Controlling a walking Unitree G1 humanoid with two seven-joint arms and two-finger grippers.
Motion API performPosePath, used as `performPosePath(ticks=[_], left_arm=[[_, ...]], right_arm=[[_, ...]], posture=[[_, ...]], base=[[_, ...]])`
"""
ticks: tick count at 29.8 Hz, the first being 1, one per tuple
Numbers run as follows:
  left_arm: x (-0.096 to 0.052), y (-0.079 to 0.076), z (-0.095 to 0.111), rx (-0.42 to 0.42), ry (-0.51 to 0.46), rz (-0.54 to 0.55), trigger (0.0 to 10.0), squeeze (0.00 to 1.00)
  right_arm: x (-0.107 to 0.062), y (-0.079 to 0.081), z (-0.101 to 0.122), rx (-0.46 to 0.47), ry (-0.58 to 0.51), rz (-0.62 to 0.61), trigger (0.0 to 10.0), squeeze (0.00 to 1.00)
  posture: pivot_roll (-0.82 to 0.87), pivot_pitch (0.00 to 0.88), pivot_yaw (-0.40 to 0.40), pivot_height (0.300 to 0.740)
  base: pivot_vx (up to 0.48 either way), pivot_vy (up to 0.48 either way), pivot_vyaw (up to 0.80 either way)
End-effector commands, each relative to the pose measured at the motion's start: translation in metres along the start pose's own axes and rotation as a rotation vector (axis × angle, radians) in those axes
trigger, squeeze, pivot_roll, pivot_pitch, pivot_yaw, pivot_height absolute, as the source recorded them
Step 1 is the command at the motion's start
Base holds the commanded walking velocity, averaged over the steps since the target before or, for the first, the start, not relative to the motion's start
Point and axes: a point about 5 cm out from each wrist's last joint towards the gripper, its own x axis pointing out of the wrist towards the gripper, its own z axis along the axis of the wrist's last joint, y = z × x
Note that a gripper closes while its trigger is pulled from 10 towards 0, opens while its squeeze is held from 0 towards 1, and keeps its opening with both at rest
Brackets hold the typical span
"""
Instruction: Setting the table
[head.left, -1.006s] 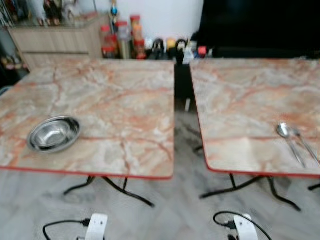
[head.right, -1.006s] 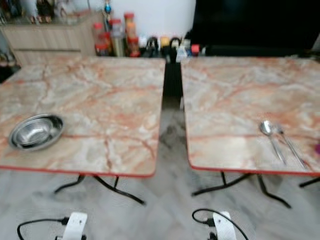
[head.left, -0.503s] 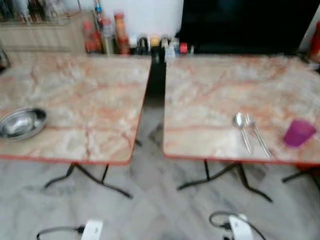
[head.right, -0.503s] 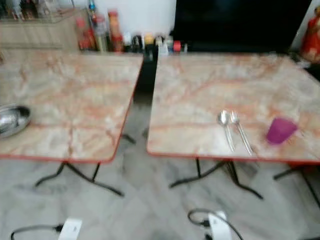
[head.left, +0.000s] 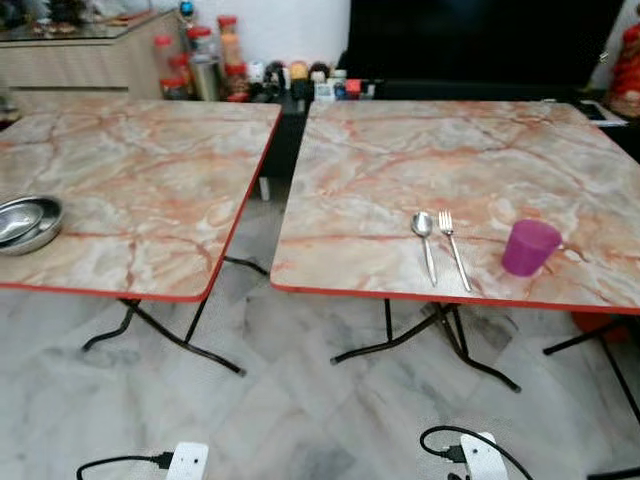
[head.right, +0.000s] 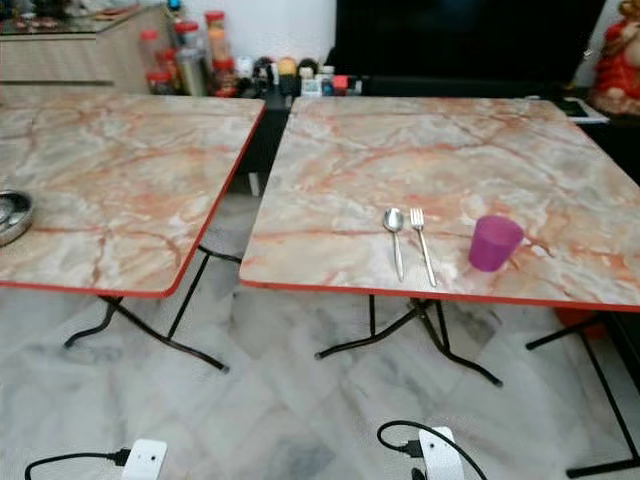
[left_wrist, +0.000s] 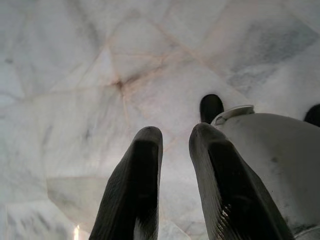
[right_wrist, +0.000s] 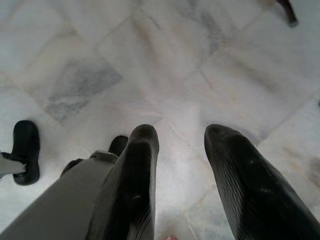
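Note:
Two marble-patterned folding tables stand side by side. Near the front edge of the right table lie a spoon and a fork, parallel, with a purple cup just to their right. A steel bowl sits at the left table's front left. My left gripper hangs over the marble floor, fingers slightly apart and empty. My right gripper also hangs over the floor, open and empty.
A gap runs between the two tables. Jars and bottles line the back wall beside a wooden cabinet. A dark screen stands behind the right table. Black table legs stand on the floor.
The camera has turned to the right: the bowl has slid to the left edge of view, the cutlery toward the centre, and the purple cup has come into full view.

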Motion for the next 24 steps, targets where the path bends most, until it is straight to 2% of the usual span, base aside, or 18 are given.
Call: performPosePath(ticks=[1, 8, 13, 14, 20, 24], left_arm=[[-0.0003, 0.0042, -0.0024, 0.003, 0.008, 0.007, 10.0, 0.00], [0.0000, 0.0038, -0.0017, -0.004, 0.012, 0.010, 10.0, 0.00], [0.0002, 0.0051, -0.0009, -0.007, 0.012, 0.016, 10.0, 0.00], [0.0002, 0.0052, -0.0004, -0.008, 0.011, 0.016, 10.0, 0.00], [0.0005, 0.0041, 0.0011, -0.013, 0.007, 0.018, 10.0, 0.00], [0.0005, 0.0029, 0.0010, -0.014, 0.009, 0.017, 10.0, 0.00]], right_arm=[[0.0009, 0.0039, 0.0033, 0.006, -0.011, 0.008, 10.0, 0.00], [0.0009, 0.0042, 0.0030, 0.000, -0.009, 0.011, 10.0, 0.00], [0.0012, 0.0037, 0.0037, -0.054, 0.007, 0.012, 10.0, 0.00], [0.0013, 0.0033, 0.0039, -0.076, 0.015, 0.013, 10.0, 0.00], [0.0013, 0.0032, 0.0046, -0.061, 0.010, 0.012, 10.0, 0.00], [0.0013, 0.0027, 0.0041, -0.078, 0.022, 0.008, 10.0, 0.00]], posture=[[0.02, 0.000, 0.006, 0.740], [0.02, 0.000, 0.006, 0.740], [0.02, 0.000, 0.007, 0.740], [0.02, 0.000, 0.007, 0.740], [0.02, 0.000, 0.005, 0.740], [0.02, 0.000, 0.006, 0.740]], base=[[0.000, 0.000, 0.00], [0.000, 0.000, 0.00], [0.000, 0.000, 0.00], [0.251, 0.000, 0.00], [0.303, 0.000, 0.00], [0.314, 0.000, 0.50]])
